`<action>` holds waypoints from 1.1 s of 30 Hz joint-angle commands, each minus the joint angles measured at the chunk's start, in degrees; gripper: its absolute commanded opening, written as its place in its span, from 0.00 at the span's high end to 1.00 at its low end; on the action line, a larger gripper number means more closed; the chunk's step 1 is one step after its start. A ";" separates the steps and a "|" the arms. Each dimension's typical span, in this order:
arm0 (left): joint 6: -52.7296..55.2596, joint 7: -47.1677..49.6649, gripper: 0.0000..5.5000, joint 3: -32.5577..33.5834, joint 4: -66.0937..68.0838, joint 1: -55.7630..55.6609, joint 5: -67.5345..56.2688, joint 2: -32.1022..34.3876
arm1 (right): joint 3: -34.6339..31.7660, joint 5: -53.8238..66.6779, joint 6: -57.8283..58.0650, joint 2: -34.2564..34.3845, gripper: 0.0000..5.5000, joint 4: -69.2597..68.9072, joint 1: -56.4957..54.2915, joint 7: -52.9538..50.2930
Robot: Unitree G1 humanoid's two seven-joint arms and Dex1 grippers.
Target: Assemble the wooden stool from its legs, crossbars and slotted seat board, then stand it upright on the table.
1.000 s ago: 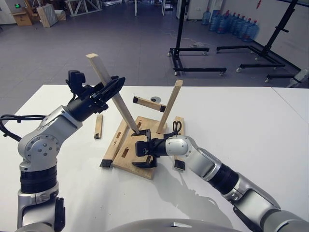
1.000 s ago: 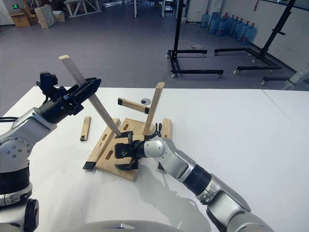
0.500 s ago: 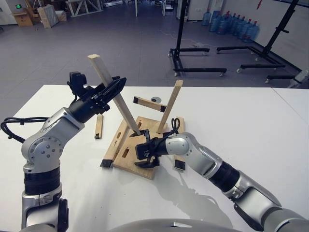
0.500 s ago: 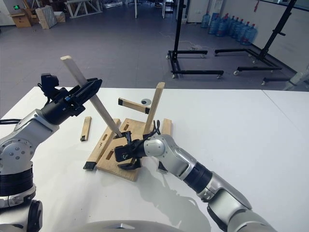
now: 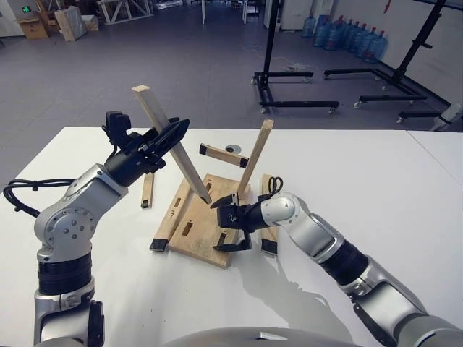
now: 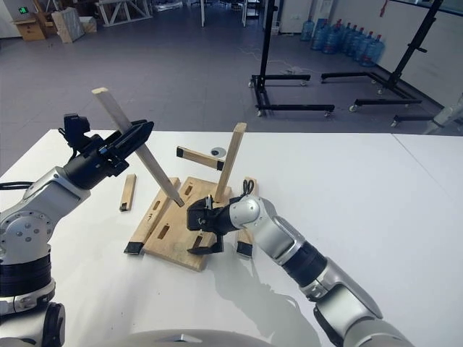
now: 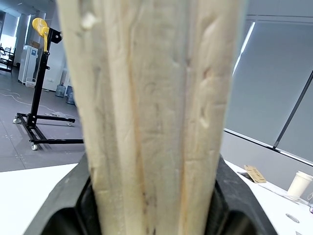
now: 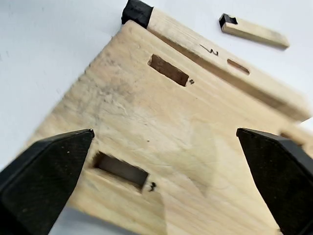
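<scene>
The seat board [image 5: 197, 240] lies flat on the surface [image 5: 376, 188]. The left gripper [image 5: 163, 137] is clenched on a tilted leg [image 5: 189, 176] whose lower end meets the board. The right gripper [image 5: 221, 226] hangs released, spread above the board's near edge.

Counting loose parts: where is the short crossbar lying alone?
In the head views, the short crossbar lies on the table, left of the seat board, beneath the left gripper.

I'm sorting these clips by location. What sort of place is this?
Probably a large lab or workshop hall. A white table stands on a wide, bare grey floor, with black wheeled stands, a row of big water bottles and boxes behind it.
</scene>
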 commanded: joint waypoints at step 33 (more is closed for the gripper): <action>-1.32 2.50 0.63 -0.89 -2.49 0.79 3.10 -3.54 | 13.74 -12.82 -11.67 -23.71 0.02 -2.44 -1.33 12.91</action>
